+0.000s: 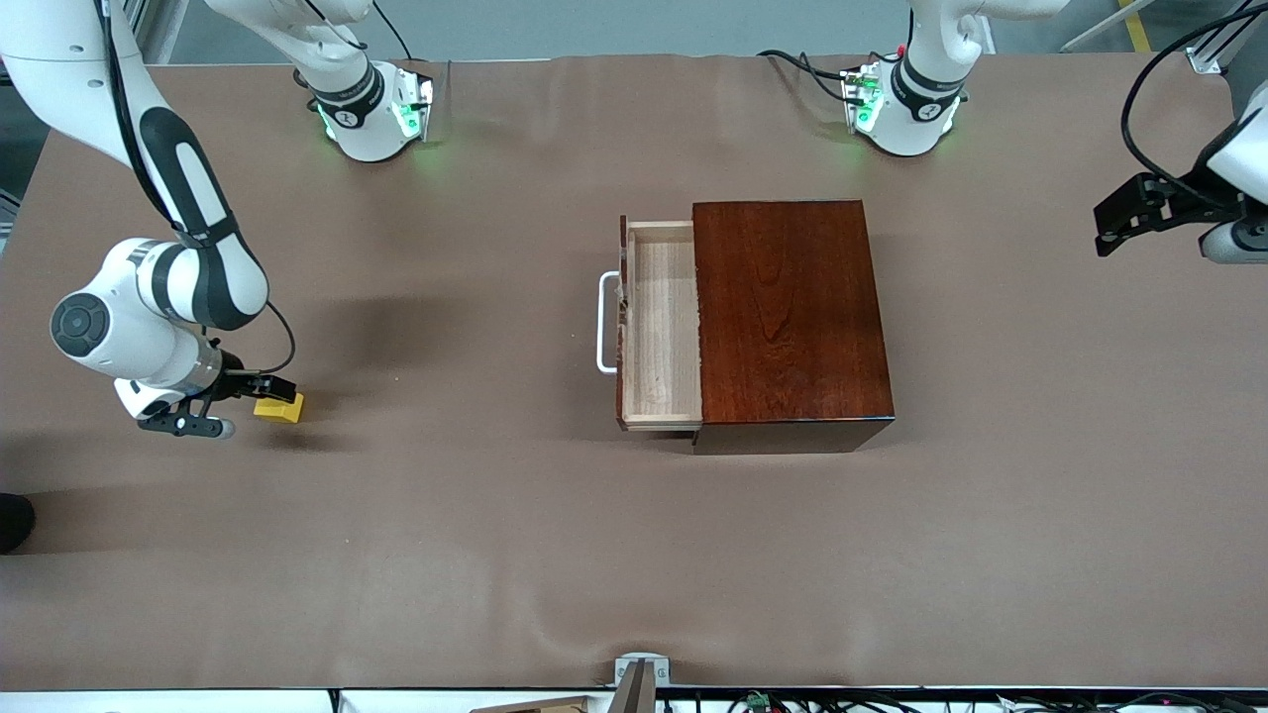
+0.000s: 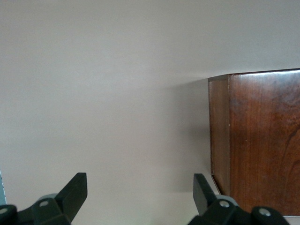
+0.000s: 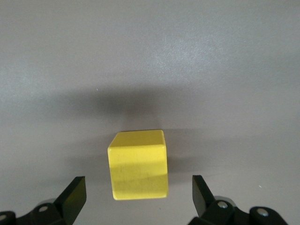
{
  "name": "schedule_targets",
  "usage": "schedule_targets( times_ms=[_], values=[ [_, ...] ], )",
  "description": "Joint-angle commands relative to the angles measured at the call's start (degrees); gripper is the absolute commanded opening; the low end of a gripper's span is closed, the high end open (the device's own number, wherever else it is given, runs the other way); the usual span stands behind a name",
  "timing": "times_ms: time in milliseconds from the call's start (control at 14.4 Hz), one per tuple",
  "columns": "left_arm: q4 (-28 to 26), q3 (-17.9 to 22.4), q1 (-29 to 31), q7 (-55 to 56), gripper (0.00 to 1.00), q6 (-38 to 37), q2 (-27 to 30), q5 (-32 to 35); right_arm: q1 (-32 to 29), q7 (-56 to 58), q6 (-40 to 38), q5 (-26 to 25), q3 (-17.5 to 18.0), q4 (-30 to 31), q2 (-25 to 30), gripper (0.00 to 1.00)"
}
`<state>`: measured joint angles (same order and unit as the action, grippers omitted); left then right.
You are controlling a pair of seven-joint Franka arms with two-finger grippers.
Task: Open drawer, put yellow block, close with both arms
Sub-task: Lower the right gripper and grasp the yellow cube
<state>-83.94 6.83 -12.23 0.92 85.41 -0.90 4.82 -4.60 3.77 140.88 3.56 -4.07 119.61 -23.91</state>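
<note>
The yellow block [image 1: 280, 407] lies on the brown table cover near the right arm's end of the table. My right gripper [image 1: 256, 404] is low over it and open. In the right wrist view the block [image 3: 138, 165] sits just ahead of the gap of the right gripper [image 3: 138, 196], touched by neither finger. The drawer [image 1: 661, 327] is pulled open from the reddish-brown box [image 1: 791, 315]; its tray is empty and its white handle [image 1: 604, 322] faces the right arm's end. My left gripper [image 1: 1119, 220] waits open in the air at the left arm's end, and is open in its wrist view [image 2: 139, 193].
The box's side [image 2: 258, 140] shows in the left wrist view. The two green-lit arm bases [image 1: 381, 114] [image 1: 897, 109] stand at the table's edge farthest from the front camera. A small metal bracket [image 1: 639, 673] sits at the nearest edge.
</note>
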Motion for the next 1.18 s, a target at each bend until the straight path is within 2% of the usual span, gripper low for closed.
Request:
schedule_targets(
  times_ms=[0,139,416,485,554,693,831,901,1109],
  values=[
    [1.50,-0.23,0.10,-1.19,1.00,-0.24,-0.25,-2.34,-1.20,-0.34,2.55,1.18,1.08,0.54,-1.13,0.92],
    [1.41,-0.15,0.02,-1.36,1.00,-0.24,-0.33,-3.07,-1.11,-0.34,2.64,1.27,1.08,0.54,-1.40,0.81],
    [1.06,-0.32,0.54,-1.45,1.00,-0.68,0.19,-3.24,-1.11,-0.34,2.56,1.18,1.08,0.54,-1.40,0.51],
    [0.97,-0.32,0.63,-1.54,1.00,-0.60,0.28,-3.32,-1.11,-0.34,2.47,1.27,1.08,0.45,-1.31,0.28],
    [0.88,-0.32,0.54,-1.45,1.00,-0.68,0.28,-3.24,-0.94,-0.34,2.47,1.27,1.08,0.45,-1.31,0.23],
    [0.27,-2.77,1.68,-1.28,1.00,-0.60,0.37,-3.59,-0.76,-0.51,2.12,1.27,1.17,0.19,-0.88,0.19],
    [-0.61,-10.74,8.33,-0.93,1.00,-0.51,0.46,-3.59,-0.59,-1.65,1.77,1.27,1.35,0.19,0.09,0.19],
    [-0.87,-12.00,9.58,-0.84,1.00,-0.51,0.54,-3.59,-0.58,-2.27,1.16,1.27,1.43,0.19,0.62,0.19],
    [-4.03,-12.36,10.82,-0.84,1.00,0.45,2.56,-3.59,0.82,-5.60,-2.79,1.27,1.52,-1.04,2.37,0.19]
  ],
)
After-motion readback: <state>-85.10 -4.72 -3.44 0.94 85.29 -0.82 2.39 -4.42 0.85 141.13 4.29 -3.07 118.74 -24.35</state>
